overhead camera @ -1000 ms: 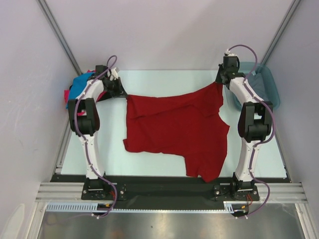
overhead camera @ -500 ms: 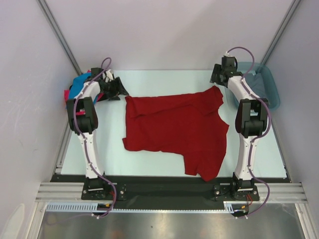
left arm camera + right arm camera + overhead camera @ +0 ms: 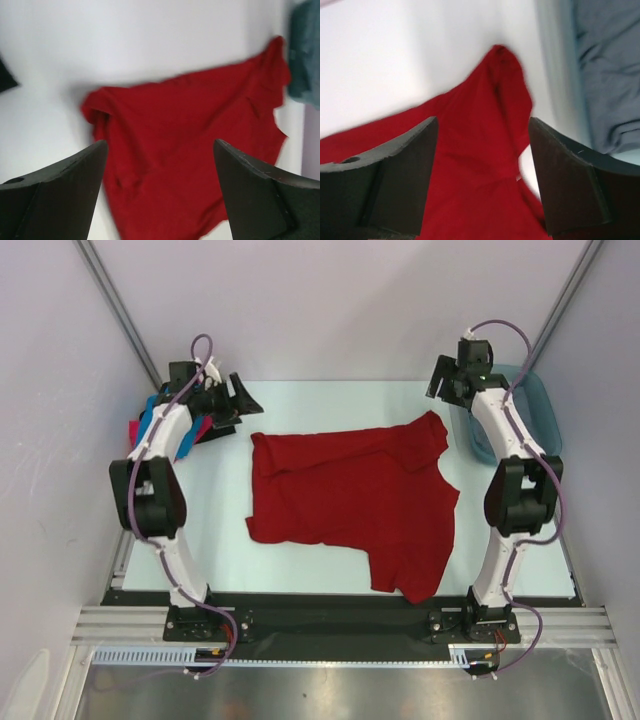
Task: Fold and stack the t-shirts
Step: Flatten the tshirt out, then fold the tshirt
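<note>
pale lilac walls (image 3: 330, 300) enclose a light table (image 3: 330, 400) with a metal front rail (image 3: 115, 626).

Your left end effector (image 3: 238, 405) hangs at the far left with its jaws spread wide, and its arm arches up and reaches away from you. Your right end effector (image 3: 441, 390) mirrors it at the far right, jaws likewise apart, with the elbow bent outward and the forearm raised.
</note>
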Robot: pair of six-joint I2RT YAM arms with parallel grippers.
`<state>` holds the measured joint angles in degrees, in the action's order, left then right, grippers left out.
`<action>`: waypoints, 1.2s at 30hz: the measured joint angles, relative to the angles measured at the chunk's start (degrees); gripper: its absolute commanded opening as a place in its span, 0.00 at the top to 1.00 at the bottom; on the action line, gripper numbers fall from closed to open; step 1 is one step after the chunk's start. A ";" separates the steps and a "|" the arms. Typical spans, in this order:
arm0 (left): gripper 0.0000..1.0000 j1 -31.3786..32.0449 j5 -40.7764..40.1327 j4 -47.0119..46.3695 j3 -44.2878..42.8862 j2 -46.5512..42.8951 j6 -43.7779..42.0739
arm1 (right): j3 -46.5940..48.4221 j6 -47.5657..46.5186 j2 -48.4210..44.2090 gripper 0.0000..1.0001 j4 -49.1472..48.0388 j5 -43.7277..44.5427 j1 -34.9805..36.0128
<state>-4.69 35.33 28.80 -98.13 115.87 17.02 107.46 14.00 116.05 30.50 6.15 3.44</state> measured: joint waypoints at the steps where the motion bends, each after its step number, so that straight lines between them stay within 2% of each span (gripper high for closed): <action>1: 0.08 1.03 0.24 -0.85 2.25 -3.30 0.63 | -0.96 0.87 -2.01 0.25 0.81 -1.84 0.09; 5: 0.09 6.88 1.09 -4.28 10.69 -12.70 3.37 | -4.31 3.82 -7.78 0.26 3.30 -9.53 1.05; 6: 0.11 8.07 1.09 -5.11 12.57 -13.68 4.11 | -4.61 4.33 -8.37 0.26 3.91 -11.17 1.57; 7: 0.19 9.64 1.14 -6.62 15.43 -14.60 5.05 | -4.81 4.74 -8.68 0.28 4.46 -12.48 2.23; 11: 0.26 11.26 1.01 -8.50 23.30 -13.90 7.67 | -5.60 6.29 -8.79 0.30 6.01 -15.54 5.11; 15: 0.26 10.38 0.15 -8.39 24.00 -10.47 8.44 | -5.79 7.43 -9.20 0.30 7.02 -16.74 7.04; 23: 0.24 10.16 -1.36 -6.45 19.67 -4.74 7.72 | -5.79 8.52 -11.91 0.29 9.01 -16.02 7.72; 28: 0.21 10.36 -3.63 -1.07 19.34 -3.63 5.79 | -5.79 8.72 -13.60 0.29 9.86 -15.65 8.94; 32: 0.18 10.58 -7.15 1.68 23.69 -6.95 4.39 | -5.88 8.72 -14.49 0.29 11.28 -15.43 10.08; 36: 0.18 10.58 -10.27 4.44 33.55 -16.65 3.91 | -7.41 8.70 -15.54 0.29 11.76 -15.26 10.75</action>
<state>5.89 25.06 33.23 -64.58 99.22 20.93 100.05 22.70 100.51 42.26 -9.10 14.20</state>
